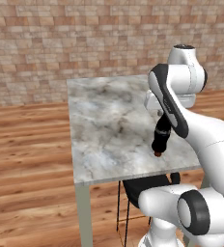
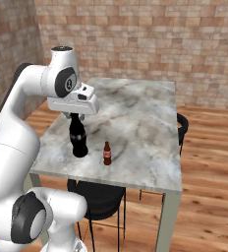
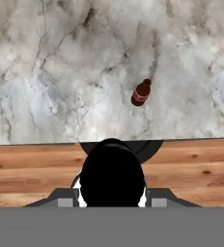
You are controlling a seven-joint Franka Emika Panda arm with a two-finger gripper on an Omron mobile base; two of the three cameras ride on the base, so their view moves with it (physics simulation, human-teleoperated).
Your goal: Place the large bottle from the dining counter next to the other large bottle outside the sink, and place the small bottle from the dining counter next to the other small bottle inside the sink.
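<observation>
The tall black bottle [image 2: 78,139] hangs upright in the air near the front edge of the marble table [image 2: 135,123], directly under the robot's hand. It looks rigid and smooth, likely slippery, and top-heavy for its narrow base, so the neck or shoulder seems the sensible place to take hold, with a firm squeeze to stop it swinging. In the hand view its dark round top [image 3: 112,176] sits at six o'clock, between the two finger tips. The gripper [image 2: 74,116] stands partly open, its jaws at either side of the bottle's neck and seemingly closed onto it; the bottle's base has left the table. The small brown bottle [image 2: 106,153] stands just beside it, at about three o'clock in the right base view, upright and untouched.
</observation>
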